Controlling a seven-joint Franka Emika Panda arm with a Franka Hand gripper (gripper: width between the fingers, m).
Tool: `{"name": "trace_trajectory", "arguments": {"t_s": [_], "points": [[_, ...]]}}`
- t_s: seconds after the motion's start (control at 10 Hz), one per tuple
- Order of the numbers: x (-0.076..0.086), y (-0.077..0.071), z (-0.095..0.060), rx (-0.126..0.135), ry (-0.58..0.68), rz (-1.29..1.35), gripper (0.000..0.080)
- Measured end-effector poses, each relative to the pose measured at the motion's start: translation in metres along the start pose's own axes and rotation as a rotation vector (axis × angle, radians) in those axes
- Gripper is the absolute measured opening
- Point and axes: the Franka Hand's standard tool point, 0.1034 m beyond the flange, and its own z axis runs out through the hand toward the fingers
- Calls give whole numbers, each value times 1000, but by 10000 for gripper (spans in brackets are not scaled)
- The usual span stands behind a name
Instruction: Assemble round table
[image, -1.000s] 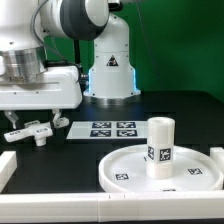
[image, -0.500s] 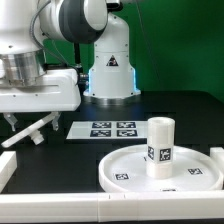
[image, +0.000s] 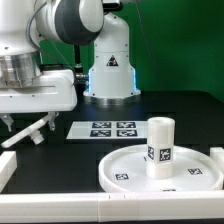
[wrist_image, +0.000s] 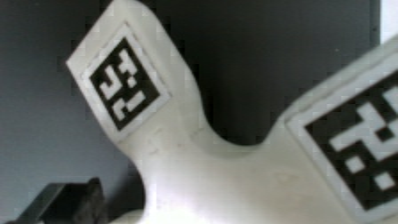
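The end effector (image: 22, 118) is seen low at the exterior view's left with its fingers spread wide, and the white cross-shaped base piece (image: 30, 131) is seen between them, tilted with one end up; whether it is pinched cannot be told. The short leg (image: 160, 148) is stood upright on the big round disc (image: 125, 170) on the black surface (image: 190, 115). The marker board (image: 104, 129) is laid flat between the two, well apart from the base piece.

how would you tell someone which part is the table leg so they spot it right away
Find the big round white disc at the front of the black table. The leg is the short white cylinder standing upright on that disc. Nothing else stands upright; it has square black-white tags around its middle.
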Motion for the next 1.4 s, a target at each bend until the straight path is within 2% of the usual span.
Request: {"name": "trace_trajectory", "arguments": {"t_s": [0.5,0.7,0.8,0.9,1.0,1.4], "points": [[-2,1,-2,10,-5,-20,649],[-4,-9,-14,130,-55,41,649],[-3,-9,-21,160,-58,41,649],[-6,-4,-25,199,-51,23,649],[-8,3,-28,226,-28,27,649],[-8,0,-25,223,-36,37,649]]}}
